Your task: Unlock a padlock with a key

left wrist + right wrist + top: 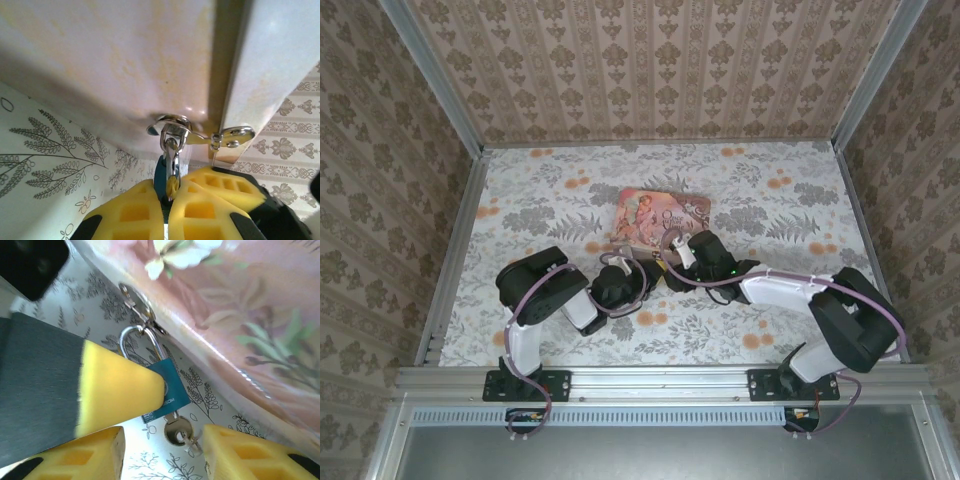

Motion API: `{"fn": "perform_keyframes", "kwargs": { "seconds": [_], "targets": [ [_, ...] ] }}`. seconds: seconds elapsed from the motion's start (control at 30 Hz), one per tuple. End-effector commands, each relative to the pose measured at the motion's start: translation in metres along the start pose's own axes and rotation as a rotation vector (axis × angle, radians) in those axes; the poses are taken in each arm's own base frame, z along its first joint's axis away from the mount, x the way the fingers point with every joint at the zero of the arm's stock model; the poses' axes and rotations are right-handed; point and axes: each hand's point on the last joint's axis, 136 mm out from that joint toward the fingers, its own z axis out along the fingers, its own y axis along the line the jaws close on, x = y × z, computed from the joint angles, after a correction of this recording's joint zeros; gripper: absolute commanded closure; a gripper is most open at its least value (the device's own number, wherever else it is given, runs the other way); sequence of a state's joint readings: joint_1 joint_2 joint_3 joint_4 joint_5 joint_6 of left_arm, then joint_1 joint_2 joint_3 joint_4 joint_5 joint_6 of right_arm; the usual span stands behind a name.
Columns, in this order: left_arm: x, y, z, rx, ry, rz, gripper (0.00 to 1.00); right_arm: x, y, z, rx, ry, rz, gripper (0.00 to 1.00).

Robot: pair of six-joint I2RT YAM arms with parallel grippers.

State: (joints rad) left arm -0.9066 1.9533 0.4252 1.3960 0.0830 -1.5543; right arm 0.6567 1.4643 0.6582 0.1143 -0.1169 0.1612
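The padlock (pixel 169 384) is a small teal block. Its silver shackle (pixel 136 342) hangs through the hasp (pixel 170 121) of the pink tin (pixel 660 215). My left gripper (pixel 168 202) is shut on the padlock body (pixel 160 176), and one of its yellow pads (pixel 120 390) covers half the lock in the right wrist view. The key (pixel 178 429) sticks out of the bottom of the lock, round silver head showing, with a small ring on it. My right gripper (pixel 162 457) is open, one finger on each side of the key head, the right fingertip (pixel 235 452) close to the ring.
The tin lies flat in the middle of the floral table (pixel 770 330), with both arms meeting at its near edge. Patterned walls (pixel 650 70) and metal rails (pixel 450 260) enclose the table on three sides.
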Motion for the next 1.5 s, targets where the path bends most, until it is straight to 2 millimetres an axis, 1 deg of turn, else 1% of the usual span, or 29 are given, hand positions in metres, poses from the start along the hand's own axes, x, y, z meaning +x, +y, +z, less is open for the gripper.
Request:
{"fn": "perform_keyframes", "kwargs": {
  "seconds": [0.0, 0.13, 0.27, 0.47, 0.57, 0.73, 0.87, 1.1, 1.47],
  "targets": [
    [0.005, 0.046, -0.006, -0.151, 0.024, -0.029, 1.00, -0.016, 0.007, -0.022, -0.033, -0.073, 0.041, 0.50],
    [0.003, 0.046, -0.006, -0.151, 0.021, -0.032, 1.00, -0.007, -0.002, -0.036, 0.021, -0.074, 0.065, 0.50],
    [0.002, 0.044, -0.006, -0.146, 0.021, -0.033, 1.00, 0.005, -0.014, -0.038, 0.096, -0.049, 0.049, 0.51],
    [0.000, 0.042, -0.005, -0.141, 0.021, -0.035, 1.00, 0.013, -0.022, -0.033, 0.228, -0.020, -0.064, 0.57],
    [0.000, 0.043, -0.005, -0.142, 0.021, -0.034, 1.00, 0.014, -0.023, -0.029, 0.286, -0.016, -0.131, 0.57],
    [0.001, 0.041, -0.005, -0.138, 0.025, -0.034, 1.00, 0.014, -0.018, -0.021, 0.340, -0.014, -0.237, 0.58],
    [0.000, 0.042, -0.005, -0.140, 0.025, -0.037, 1.00, 0.021, -0.013, -0.010, 0.361, -0.004, -0.318, 0.58],
    [0.001, 0.041, -0.005, -0.138, 0.027, -0.039, 1.00, 0.016, -0.015, -0.001, 0.398, -0.011, -0.363, 0.59],
    [0.001, 0.042, -0.003, -0.139, 0.029, -0.042, 1.00, 0.004, -0.016, 0.010, 0.434, -0.026, -0.399, 0.66]
  ]
}}
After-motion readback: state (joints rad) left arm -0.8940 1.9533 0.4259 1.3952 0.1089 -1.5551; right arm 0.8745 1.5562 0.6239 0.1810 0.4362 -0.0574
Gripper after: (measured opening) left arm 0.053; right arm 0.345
